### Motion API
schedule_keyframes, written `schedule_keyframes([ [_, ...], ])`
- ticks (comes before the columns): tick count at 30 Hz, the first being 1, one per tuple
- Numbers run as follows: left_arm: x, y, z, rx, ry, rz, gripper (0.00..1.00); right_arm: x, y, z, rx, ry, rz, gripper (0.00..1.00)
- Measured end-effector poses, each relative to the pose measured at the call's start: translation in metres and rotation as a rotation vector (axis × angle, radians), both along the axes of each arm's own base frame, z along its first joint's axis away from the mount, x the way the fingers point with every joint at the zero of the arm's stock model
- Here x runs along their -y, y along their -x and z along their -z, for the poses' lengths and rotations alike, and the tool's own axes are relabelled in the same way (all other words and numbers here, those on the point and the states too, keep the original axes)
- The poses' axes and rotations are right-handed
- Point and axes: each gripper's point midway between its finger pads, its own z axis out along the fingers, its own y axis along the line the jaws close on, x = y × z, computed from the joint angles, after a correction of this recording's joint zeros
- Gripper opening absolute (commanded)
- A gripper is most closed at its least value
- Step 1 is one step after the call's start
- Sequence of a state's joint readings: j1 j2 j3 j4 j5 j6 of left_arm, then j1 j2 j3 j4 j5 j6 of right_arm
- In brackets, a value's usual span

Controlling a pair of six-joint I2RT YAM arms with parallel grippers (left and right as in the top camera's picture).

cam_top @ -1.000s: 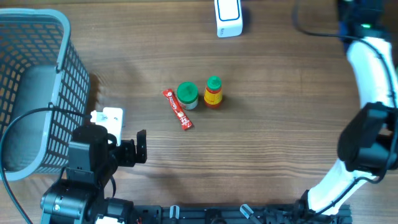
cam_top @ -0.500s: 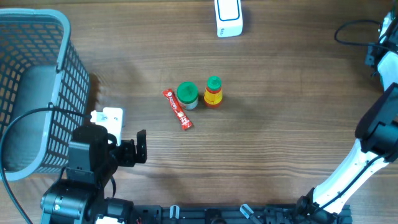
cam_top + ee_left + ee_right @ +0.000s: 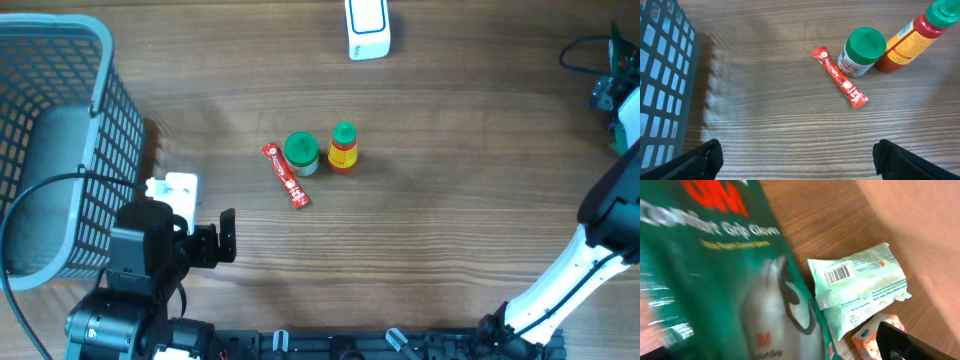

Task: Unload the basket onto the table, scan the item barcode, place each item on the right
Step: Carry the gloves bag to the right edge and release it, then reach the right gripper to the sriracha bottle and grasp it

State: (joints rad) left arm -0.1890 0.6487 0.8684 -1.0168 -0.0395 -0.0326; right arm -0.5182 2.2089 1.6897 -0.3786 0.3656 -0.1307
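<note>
**A:** Pale mint plastic packet (image 3: 860, 290) with the printed barcode: where is it?

**B:** Right of centre in the right wrist view, barcode up on wood. It lies just beside a dark green glove package (image 3: 715, 280) reading "3M Comfort Grip Gloves".

**A:** Containers?

**B:** A blue-grey mesh basket (image 3: 100, 60) fills the overhead's left; I cannot tell its contents. At centre are a green-lidded jar (image 3: 301, 152) and a red bottle with yellow label (image 3: 343, 148), with a red sachet (image 3: 286, 175) just left.

**A:** Room?

**B:** Bare table (image 3: 450, 200) spreads right of them. A white scanner (image 3: 367, 28) sits at the top edge.

**A:** Jaws?

**B:** Left jaws released, spread wide, gripping nothing. Right jaws: wide open, empty.
</note>
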Motion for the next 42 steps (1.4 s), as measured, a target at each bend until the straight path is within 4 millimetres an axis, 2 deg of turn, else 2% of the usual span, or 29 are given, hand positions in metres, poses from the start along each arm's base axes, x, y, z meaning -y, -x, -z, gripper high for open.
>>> schedule_keyframes([
  [2, 0.0, 0.0, 0.0, 0.0, 0.0, 0.0, 1.0, -0.005, -0.004, -0.016, 0.057, -0.02, 0.001, 1.0],
  [4, 0.0, 0.0, 0.0, 0.0, 0.0, 0.0, 1.0, -0.01, -0.009, -0.046, 0.145, -0.035, 0.002, 1.0],
  [6, 0.0, 0.0, 0.0, 0.0, 0.0, 0.0, 1.0, -0.019, -0.012, -0.096, 0.276, -0.045, -0.001, 1.0],
  [7, 0.0, 0.0, 0.0, 0.0, 0.0, 0.0, 1.0, -0.025, -0.012, -0.128, 0.355, -0.05, -0.009, 1.0],
  [8, 0.0, 0.0, 0.0, 0.0, 0.0, 0.0, 1.0, -0.031, -0.011, -0.15, 0.409, -0.062, -0.021, 1.0],
  [9, 0.0, 0.0, 0.0, 0.0, 0.0, 0.0, 1.0, -0.041, -0.009, -0.176, 0.478, -0.083, -0.039, 1.0],
  [11, 0.0, 0.0, 0.0, 0.0, 0.0, 0.0, 1.0, -0.058, -0.004, -0.216, 0.58, -0.123, -0.071, 1.0],
  [13, 0.0, 0.0, 0.0, 0.0, 0.0, 0.0, 1.0, -0.085, 0.005, -0.26, 0.703, -0.201, -0.12, 1.0],
  [15, 0.0, 0.0, 0.0, 0.0, 0.0, 0.0, 1.0, -0.11, 0.015, -0.288, 0.787, -0.302, -0.155, 1.0],
  [17, 0.0, 0.0, 0.0, 0.0, 0.0, 0.0, 1.0, -0.134, 0.024, -0.301, 0.834, -0.429, -0.163, 1.0],
  [19, 0.0, 0.0, 0.0, 0.0, 0.0, 0.0, 1.0, -0.158, 0.034, -0.302, 0.845, -0.585, -0.135, 1.0],
  [22, 0.0, 0.0, 0.0, 0.0, 0.0, 0.0, 1.0, -0.197, 0.047, -0.287, 0.794, -0.857, -0.031, 1.0],
  [25, 0.0, 0.0, 0.0, 0.0, 0.0, 0.0, 1.0, -0.242, 0.065, -0.257, 0.64, -1.126, 0.124, 1.0],
  [29, 0.0, 0.0, 0.0, 0.0, 0.0, 0.0, 1.0, -0.301, 0.085, -0.236, 0.443, -1.336, 0.253, 1.0],
  [30, 0.0, 0.0, 0.0, 0.0, 0.0, 0.0, 1.0, -0.313, 0.086, -0.235, 0.412, -1.362, 0.259, 1.0],
  [31, 0.0, 0.0, 0.0, 0.0, 0.0, 0.0, 1.0, -0.338, 0.089, -0.232, 0.347, -1.404, 0.25, 1.0],
  [33, 0.0, 0.0, 0.0, 0.0, 0.0, 0.0, 1.0, -0.359, 0.09, -0.23, 0.298, -1.433, 0.236, 1.0],
  [36, 0.0, 0.0, 0.0, 0.0, 0.0, 0.0, 1.0, -0.399, 0.091, -0.223, 0.199, -1.467, 0.221, 1.0],
  [39, 0.0, 0.0, 0.0, 0.0, 0.0, 0.0, 1.0, -0.438, 0.095, -0.212, 0.097, -1.487, 0.235, 1.0],
  [42, 0.0, 0.0, 0.0, 0.0, 0.0, 0.0, 1.0, -0.479, 0.099, -0.192, -0.023, -1.488, 0.278, 1.0],
])
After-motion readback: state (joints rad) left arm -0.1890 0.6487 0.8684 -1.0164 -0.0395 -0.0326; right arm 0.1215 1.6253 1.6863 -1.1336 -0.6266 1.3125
